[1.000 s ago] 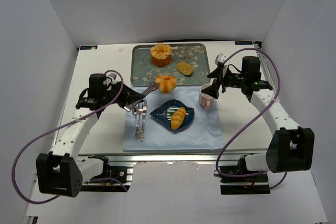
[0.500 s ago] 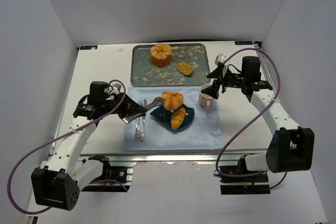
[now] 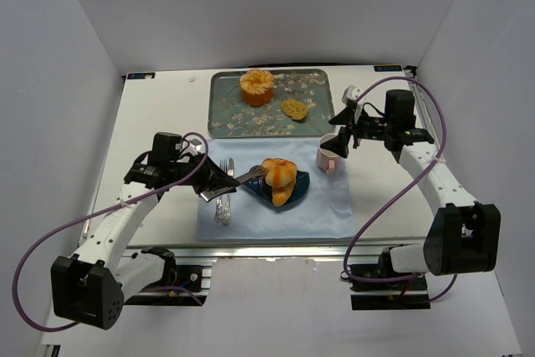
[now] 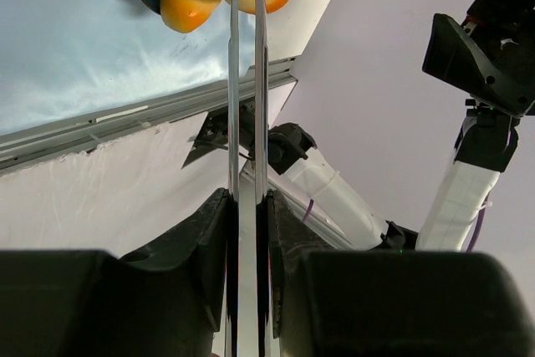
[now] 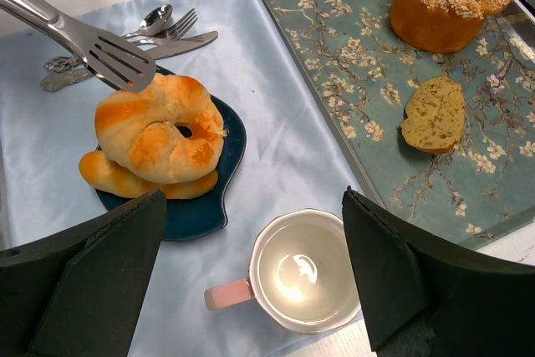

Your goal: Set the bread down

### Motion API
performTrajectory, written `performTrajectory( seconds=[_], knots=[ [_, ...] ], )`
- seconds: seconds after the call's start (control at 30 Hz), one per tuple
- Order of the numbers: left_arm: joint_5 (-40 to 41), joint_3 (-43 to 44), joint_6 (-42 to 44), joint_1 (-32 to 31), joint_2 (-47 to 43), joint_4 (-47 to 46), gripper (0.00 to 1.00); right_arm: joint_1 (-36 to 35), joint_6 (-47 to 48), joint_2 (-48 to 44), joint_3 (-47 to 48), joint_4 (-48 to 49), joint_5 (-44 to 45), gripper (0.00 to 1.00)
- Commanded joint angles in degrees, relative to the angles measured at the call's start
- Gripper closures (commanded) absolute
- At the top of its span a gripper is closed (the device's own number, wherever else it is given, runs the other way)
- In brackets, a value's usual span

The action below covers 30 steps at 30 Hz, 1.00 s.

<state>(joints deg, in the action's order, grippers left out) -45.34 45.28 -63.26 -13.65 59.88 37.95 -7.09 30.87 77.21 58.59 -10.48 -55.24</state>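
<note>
White table (image 3: 159, 114) inside a white-walled enclosure. Nearest the arm bases, a pale blue cloth (image 3: 326, 206) is spread flat.

On the cloth, left part: a spoon, fork and knife set (image 3: 222, 206) lying side by side. Just right of it is a dark blue plate (image 5: 196, 206).

The left gripper (image 3: 219, 183) is clamped nearly closed on the handle of metal tongs (image 3: 247, 176), which reach right over the cutlery to the plate. The tongs' arms run close together. The slotted tip lies on the upper left edge of the ring-shaped bread (image 5: 159, 127). The bread sits on the plate, resting on top of a long roll (image 5: 104, 173).

Right of the plate, on the cloth's far right corner: a pink mug (image 3: 328, 156). The right gripper (image 3: 344, 141) hangs just above it, fingers spread wide, holding nothing.

Far side: a floral tray (image 3: 230, 114) carrying a tall sugared bun (image 3: 257, 87) and a bread slice (image 3: 293, 108), apart from each other.
</note>
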Motion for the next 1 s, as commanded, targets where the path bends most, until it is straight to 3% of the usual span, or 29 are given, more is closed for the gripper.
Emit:
performTrajectory(
  seconds=[0.0,0.27,0.97],
  knots=[
    [-0.19,0.07,1.48,-0.15,-0.73,0.45,0.73,0.41,0.77,-0.83,0.3,0.11,-1.09,0.11],
    [0.34,0.16,2.18,-0.15,-0.55,1.42,0.57,0.41,0.77,-0.48,0.48,0.02,-1.18,0.11],
    [1.05,-0.63,1.83,-0.15,-3.27,3.7,0.46,0.41,0.68,-0.92,-0.4,0.02,-1.45,0.1]
  ],
)
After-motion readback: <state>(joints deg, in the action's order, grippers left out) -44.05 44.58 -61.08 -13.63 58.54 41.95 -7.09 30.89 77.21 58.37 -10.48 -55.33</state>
